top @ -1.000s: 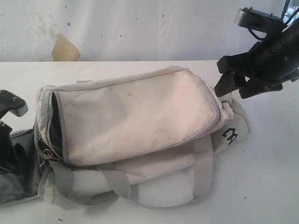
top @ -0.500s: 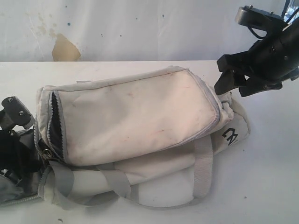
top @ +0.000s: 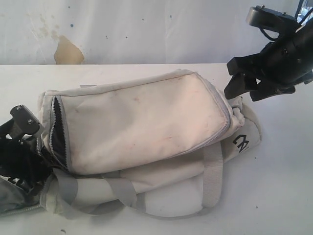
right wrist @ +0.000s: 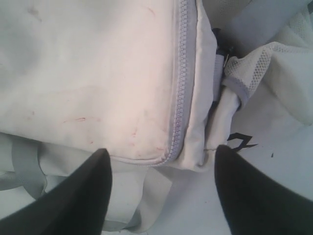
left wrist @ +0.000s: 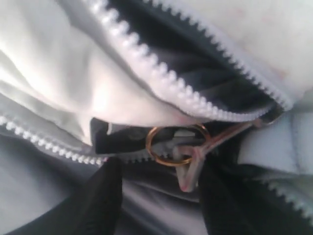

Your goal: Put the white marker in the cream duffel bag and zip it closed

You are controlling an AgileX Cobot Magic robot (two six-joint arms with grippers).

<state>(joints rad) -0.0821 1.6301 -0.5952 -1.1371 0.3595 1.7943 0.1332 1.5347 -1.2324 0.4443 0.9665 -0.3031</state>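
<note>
The cream duffel bag (top: pixel 146 122) lies on its side across the table. Its left-end zipper gapes (top: pixel 57 132) and shows dark lining. My left gripper (top: pixel 36 159) is pressed in at that end. In the left wrist view it (left wrist: pixel 161 205) is open. The grey zipper pull (left wrist: pixel 191 169), with its copper ring (left wrist: pixel 155 152), hangs just ahead of the gap between the black fingers (left wrist: pixel 98 196). My right gripper (top: pixel 249 93) hovers open above the bag's right end; in its wrist view it (right wrist: pixel 161 196) stands over the closed zipper line (right wrist: pixel 178 98). The white marker is out of view.
The bag rests on a white table (top: pixel 283 171) in front of a pale wall with a tan patch (top: pixel 66 51). Grey straps (top: pixel 212 171) loop over the bag's front. A grey fabric flap (top: pixel 12 200) spills out at the lower left.
My left gripper has come down and moved right, closing in on the bag's left end and its zipper pull. The right arm and the bag have stayed put.
</note>
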